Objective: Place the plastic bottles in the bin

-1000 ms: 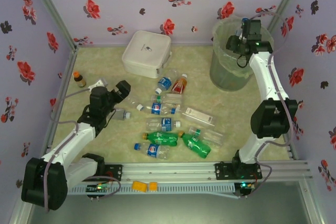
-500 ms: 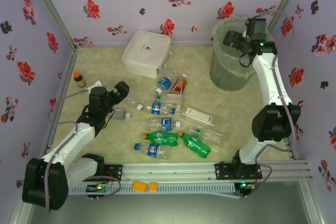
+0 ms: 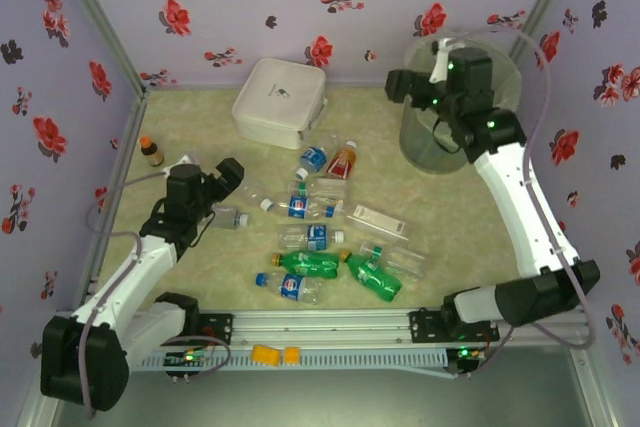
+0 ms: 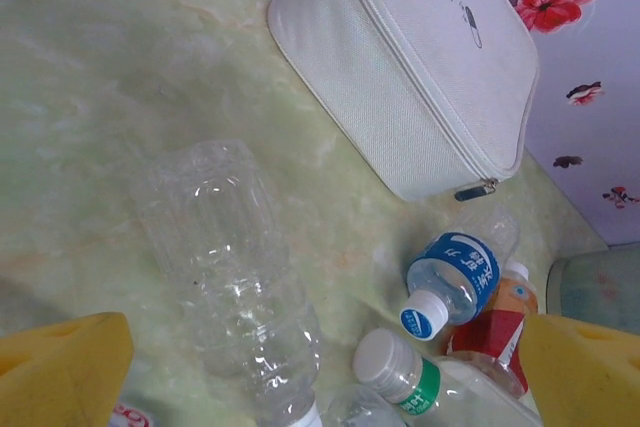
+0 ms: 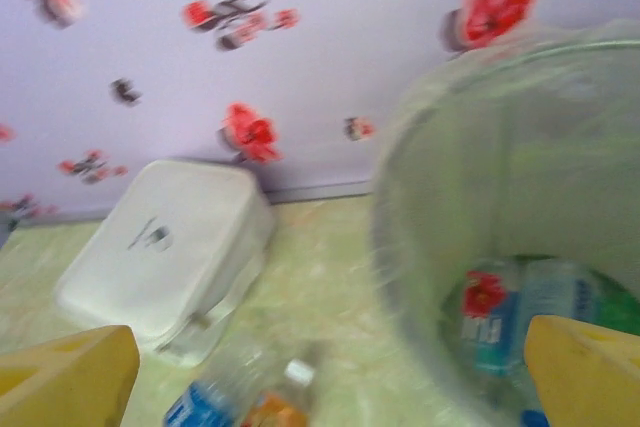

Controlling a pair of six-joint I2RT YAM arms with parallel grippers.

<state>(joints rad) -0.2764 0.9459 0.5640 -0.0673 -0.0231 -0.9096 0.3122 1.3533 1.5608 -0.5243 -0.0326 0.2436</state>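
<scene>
Both jaws gape empty; I should centre the left pair squarely across the clear ribbed plastic bottle (image 4: 230, 267) near the white square zipped box (image 4: 400, 57).

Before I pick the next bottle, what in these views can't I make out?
Right wrist view: motion blur, so the bottles inside the bin are uncountable.
Top view: the right arm covers much of the bin's inside.
Left wrist view: the bottom edge cuts off the neck of the clear bottle.
</scene>
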